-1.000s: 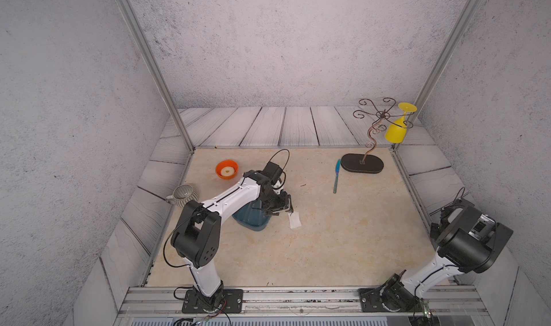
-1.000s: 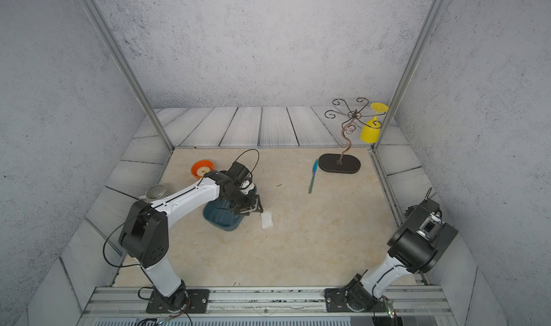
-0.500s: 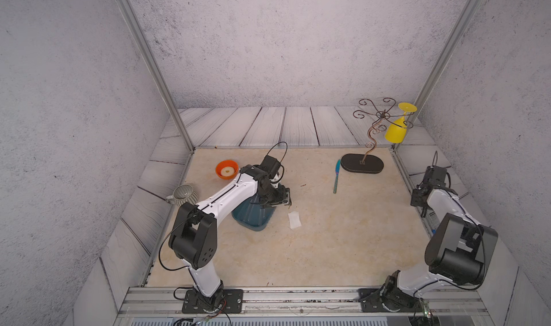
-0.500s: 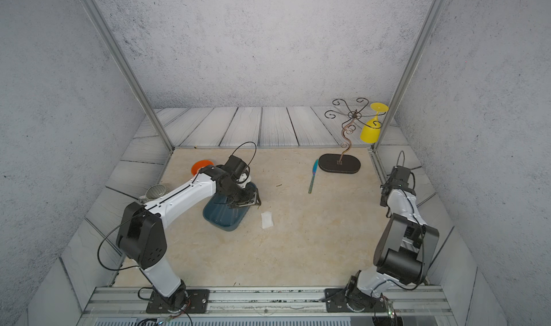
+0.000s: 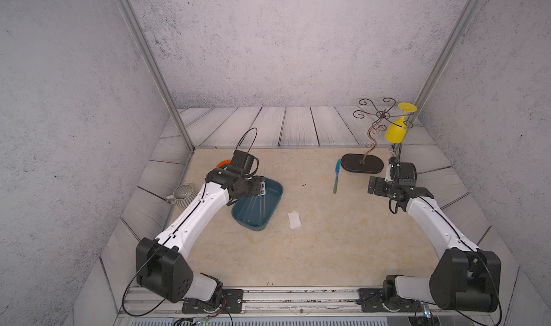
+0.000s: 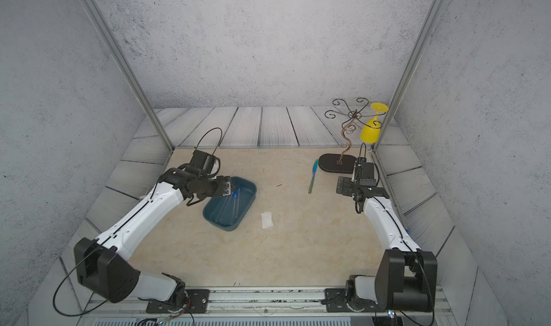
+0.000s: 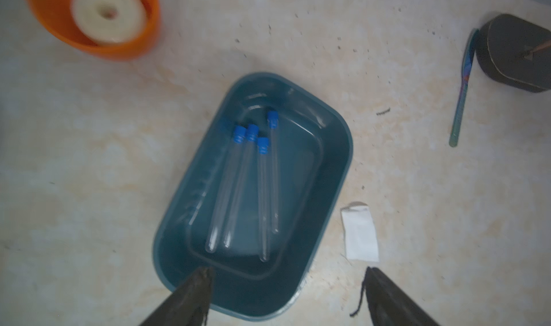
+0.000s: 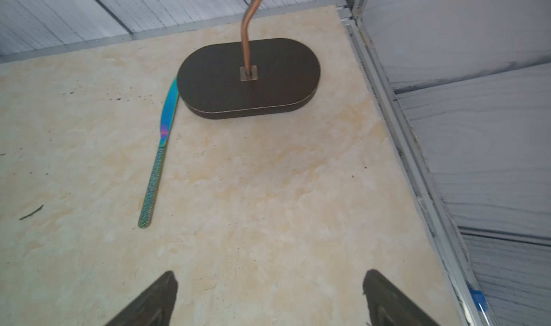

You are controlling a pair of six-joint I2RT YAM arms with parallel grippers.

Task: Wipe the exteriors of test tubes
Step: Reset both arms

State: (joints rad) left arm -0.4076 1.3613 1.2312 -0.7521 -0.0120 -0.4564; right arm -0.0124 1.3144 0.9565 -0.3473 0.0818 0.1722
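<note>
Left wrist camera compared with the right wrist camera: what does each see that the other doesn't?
Only the left wrist: four test tubes lying in a blue tub, an orange bowl, a white wipe. Only the right wrist: the metal frame rail and the blue cap of another test tube. Both: the knife beside the dark stand base.

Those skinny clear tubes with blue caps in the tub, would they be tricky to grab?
Probably stiff and light: the test tubes look thin and clear. Round and smooth, they would likely roll or slip; they lie close together in the blue tub, so neighbours may shift. Possibly fragile if squeezed.
</note>
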